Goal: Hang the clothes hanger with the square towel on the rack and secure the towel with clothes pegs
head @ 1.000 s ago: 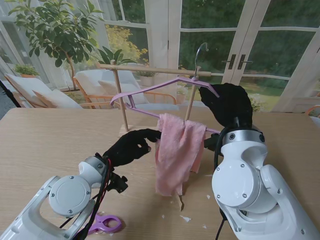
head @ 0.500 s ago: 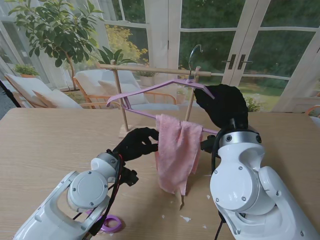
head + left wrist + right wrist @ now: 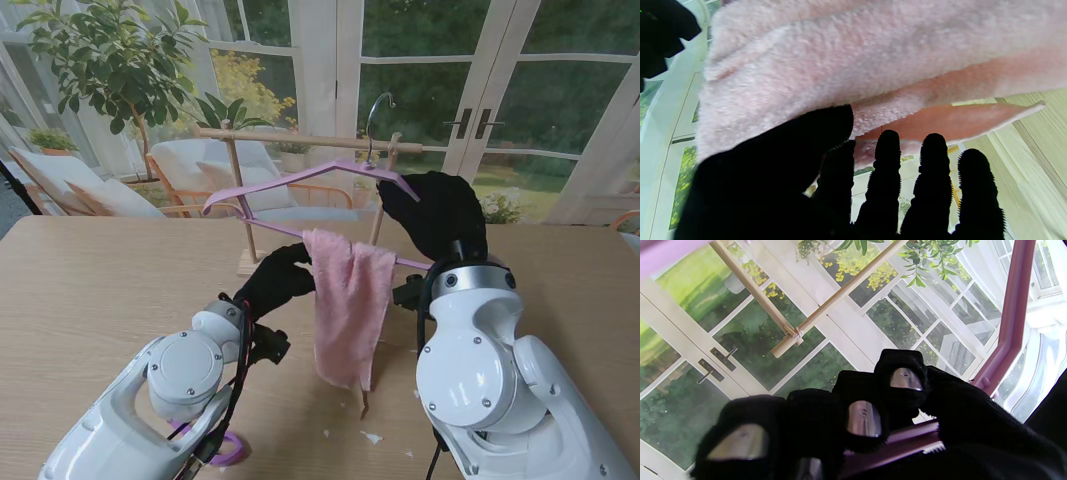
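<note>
Right robot hand (image 3: pixel 432 212), hanger (image 3: pixel 300 180) seemingly no higher

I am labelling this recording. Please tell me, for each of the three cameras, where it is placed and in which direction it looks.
Stand view: above the shoulders, looking down at the table; both arms, left hand and right hand show.
Left wrist view: along the fingers, close against the pink towel.
Right wrist view: along the right hand's fingers, closed on the purple hanger, facing the wooden rack and windows.
Shared: towel, hanger and rack also appear in the stand view.
</note>
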Action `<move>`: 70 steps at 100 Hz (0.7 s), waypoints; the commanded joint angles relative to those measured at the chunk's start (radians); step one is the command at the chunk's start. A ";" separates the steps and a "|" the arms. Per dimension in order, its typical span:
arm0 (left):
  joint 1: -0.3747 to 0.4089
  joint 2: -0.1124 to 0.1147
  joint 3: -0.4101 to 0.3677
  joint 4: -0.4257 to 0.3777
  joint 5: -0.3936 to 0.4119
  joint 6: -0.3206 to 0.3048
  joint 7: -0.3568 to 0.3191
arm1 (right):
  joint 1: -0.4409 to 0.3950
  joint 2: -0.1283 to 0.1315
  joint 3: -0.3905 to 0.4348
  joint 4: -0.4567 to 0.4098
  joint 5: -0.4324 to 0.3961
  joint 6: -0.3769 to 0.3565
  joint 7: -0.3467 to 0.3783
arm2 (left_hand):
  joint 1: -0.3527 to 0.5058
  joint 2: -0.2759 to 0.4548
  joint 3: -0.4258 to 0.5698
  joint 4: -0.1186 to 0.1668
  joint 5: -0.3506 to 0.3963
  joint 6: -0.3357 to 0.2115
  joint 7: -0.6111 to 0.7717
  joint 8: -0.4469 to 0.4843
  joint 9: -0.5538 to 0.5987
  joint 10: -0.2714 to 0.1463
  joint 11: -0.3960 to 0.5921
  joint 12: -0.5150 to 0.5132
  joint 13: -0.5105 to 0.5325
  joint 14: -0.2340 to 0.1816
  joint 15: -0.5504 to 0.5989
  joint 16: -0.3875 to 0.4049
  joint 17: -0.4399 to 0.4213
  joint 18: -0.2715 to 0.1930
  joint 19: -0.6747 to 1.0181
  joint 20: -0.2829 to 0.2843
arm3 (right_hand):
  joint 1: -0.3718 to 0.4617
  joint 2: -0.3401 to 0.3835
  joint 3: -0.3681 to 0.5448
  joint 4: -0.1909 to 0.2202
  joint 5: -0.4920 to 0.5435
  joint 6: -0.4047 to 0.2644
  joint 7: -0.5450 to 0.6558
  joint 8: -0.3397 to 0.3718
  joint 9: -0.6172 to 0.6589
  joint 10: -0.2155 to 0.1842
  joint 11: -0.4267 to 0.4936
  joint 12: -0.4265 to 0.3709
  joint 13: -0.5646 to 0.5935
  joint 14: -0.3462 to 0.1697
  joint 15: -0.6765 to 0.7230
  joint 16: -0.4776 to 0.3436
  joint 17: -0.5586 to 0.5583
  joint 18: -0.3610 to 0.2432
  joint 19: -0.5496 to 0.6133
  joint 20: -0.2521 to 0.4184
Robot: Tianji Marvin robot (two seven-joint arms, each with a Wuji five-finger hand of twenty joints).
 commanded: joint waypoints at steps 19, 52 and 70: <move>0.060 -0.005 -0.030 -0.082 0.022 -0.013 0.004 | -0.007 -0.003 0.015 0.001 -0.037 0.008 0.022 | 0.188 0.007 -0.189 -0.055 0.252 0.163 0.342 0.040 0.098 0.001 0.067 0.070 0.013 0.020 0.035 0.021 -0.003 -0.001 0.007 0.014 | 0.010 0.038 0.009 0.037 0.052 0.074 0.024 0.031 0.095 0.065 0.059 -0.007 0.002 -0.045 0.157 0.043 0.064 -0.159 0.196 1.031; 0.144 0.030 -0.127 -0.242 0.205 -0.032 -0.033 | -0.029 0.001 0.051 0.023 -0.088 0.027 0.015 | 0.210 0.071 -0.290 -0.040 0.245 0.243 0.349 0.155 0.157 0.025 0.061 0.231 0.047 0.038 0.079 0.054 0.031 0.020 0.065 0.031 | 0.009 0.037 0.010 0.038 0.052 0.074 0.024 0.031 0.096 0.068 0.060 -0.007 0.002 -0.044 0.157 0.043 0.064 -0.159 0.196 1.031; 0.119 0.032 -0.132 -0.304 0.238 0.011 -0.040 | -0.031 0.002 0.056 0.043 -0.081 0.031 0.020 | 0.205 0.065 -0.298 -0.034 0.250 0.238 0.387 0.169 0.190 0.026 0.082 0.322 0.061 0.042 0.126 0.089 0.045 0.021 0.119 0.043 | 0.010 0.038 0.011 0.038 0.052 0.074 0.024 0.031 0.097 0.068 0.060 -0.008 0.002 -0.044 0.158 0.043 0.064 -0.159 0.196 1.031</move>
